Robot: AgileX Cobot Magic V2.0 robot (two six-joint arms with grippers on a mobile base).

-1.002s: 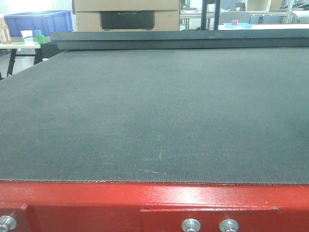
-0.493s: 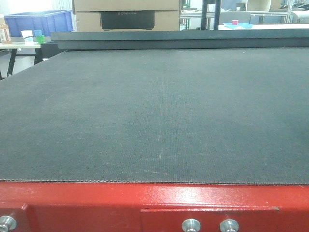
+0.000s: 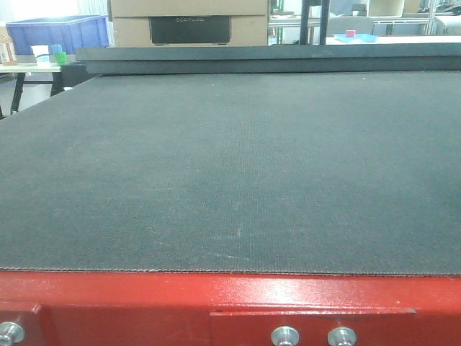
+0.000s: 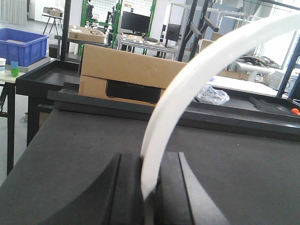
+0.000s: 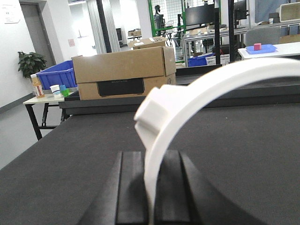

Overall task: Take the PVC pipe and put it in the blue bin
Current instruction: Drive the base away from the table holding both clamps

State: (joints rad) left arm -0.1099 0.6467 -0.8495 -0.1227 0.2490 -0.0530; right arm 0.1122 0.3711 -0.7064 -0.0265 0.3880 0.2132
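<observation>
Left end effector (image 4: 147,187) is narrow, jaws pinched on a white curved PVC pipe (image 4: 187,89) that rises from the gap and arcs up to its right. Right end effector (image 5: 150,187) likewise grips a white curved length with a fitting; same pipe or a second, cannot tell. Target blue bin (image 4: 21,44) lies ahead and far left, off the tabletop (image 3: 230,180), left of the cardboard box (image 4: 126,70); left arm looks nearer.

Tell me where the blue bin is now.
In the front view, the blue bin stands at the far upper left, beyond the dark table, left of the cardboard box.

Matte black left claw (image 4: 149,164) and right claw (image 5: 151,161)
</observation>
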